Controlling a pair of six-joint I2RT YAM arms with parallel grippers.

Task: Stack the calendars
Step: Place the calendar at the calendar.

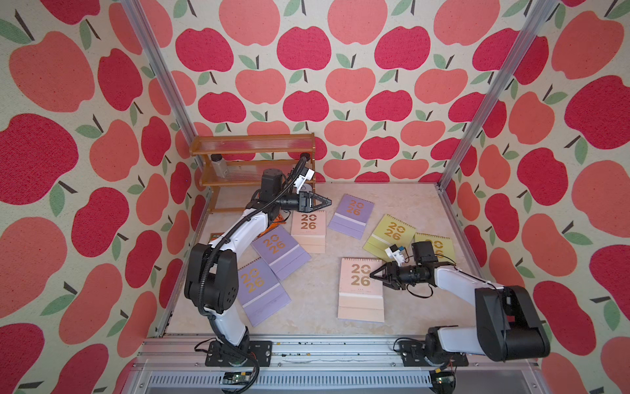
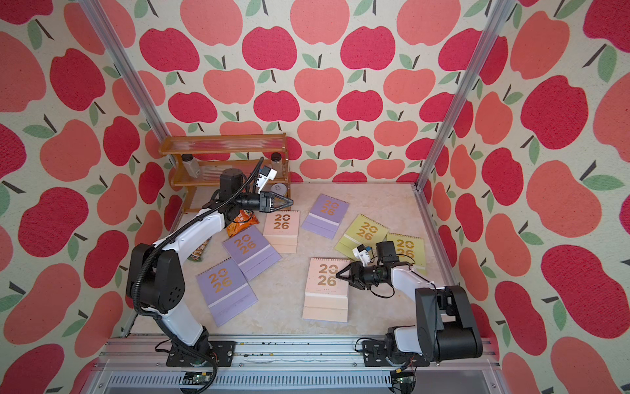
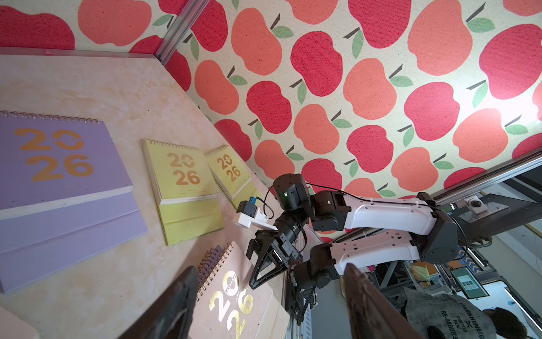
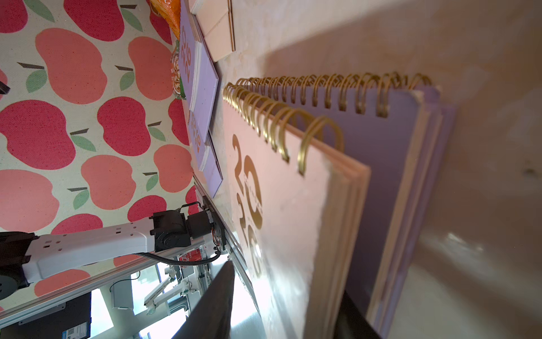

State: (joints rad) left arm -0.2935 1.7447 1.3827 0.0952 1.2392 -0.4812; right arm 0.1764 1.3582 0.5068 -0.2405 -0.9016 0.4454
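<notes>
Left tool [image 1: 325, 202]: over the rear of the counter [image 1: 317, 273], jaws apart, empty. An orange snack packet [image 2: 242, 221] lies under that arm.

Two lilac calendars [image 1: 262, 293] [image 1: 278, 250] lie flat at the left, overlapping at a corner. A pink calendar [image 1: 308, 232] touches the farther one. Another lilac calendar [image 1: 349, 215] lies alone at the rear.

Centre front: the stack, a pink top calendar [image 1: 361, 290] on a lilac bottom calendar [image 4: 381, 176]. The lilac spiral shows past the pink one, so the two sit slightly offset.

Right of it: two yellow-green calendars [image 1: 388, 235] [image 1: 439, 245], overlapping.

Right tool [image 1: 373, 273]: at the pink top calendar's right edge, jaws apart on either side of that edge, not pinching.

Step in hand, by my reading: letting go onto the stack. Draw the right tool straight back and level, so no fingertip drags the cover askew. The nearer yellow-green calendar looks the easiest next pick.
</notes>
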